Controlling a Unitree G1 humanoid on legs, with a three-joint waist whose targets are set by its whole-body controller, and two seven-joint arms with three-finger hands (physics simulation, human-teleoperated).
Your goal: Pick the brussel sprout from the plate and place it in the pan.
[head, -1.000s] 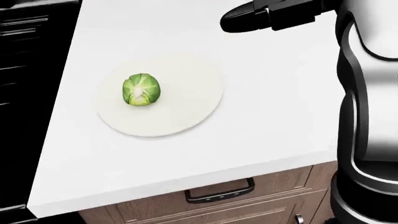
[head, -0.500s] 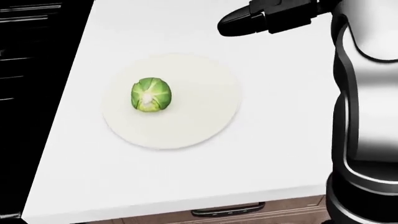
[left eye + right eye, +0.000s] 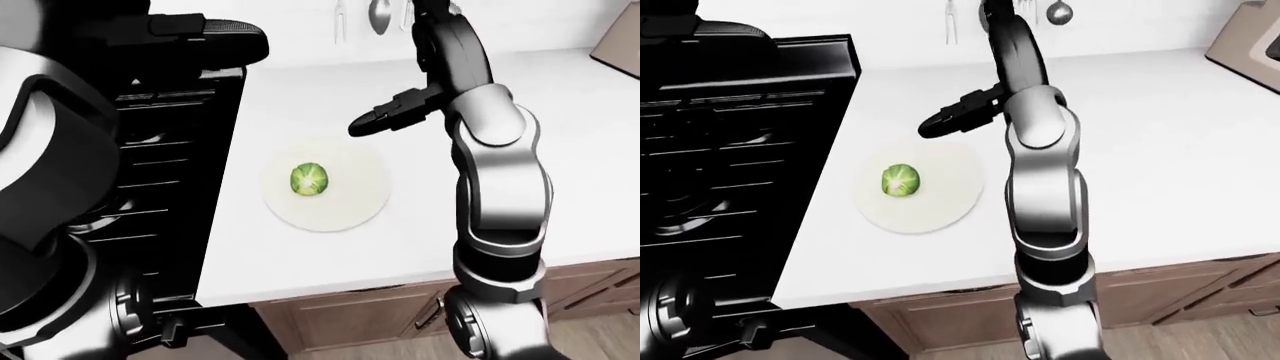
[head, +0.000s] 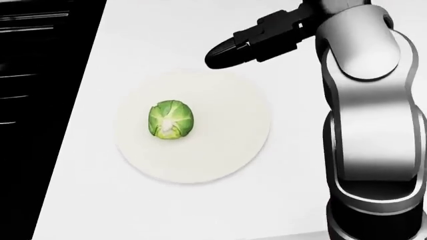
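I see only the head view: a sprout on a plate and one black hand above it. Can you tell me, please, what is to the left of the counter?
Observer: A black stove stands there, touching the white counter edge.
Operator: Is the pan on it?
Observer: I cannot pick out a pan; the robot's left arm covers much of the stove in the left-eye view.
Operator: Which arm is over the plate?
Observer: The right one; its right hand is above the plate edge, apart from the brussel sprout.
Operator: What is on the wall?
Observer: Utensils hang there.
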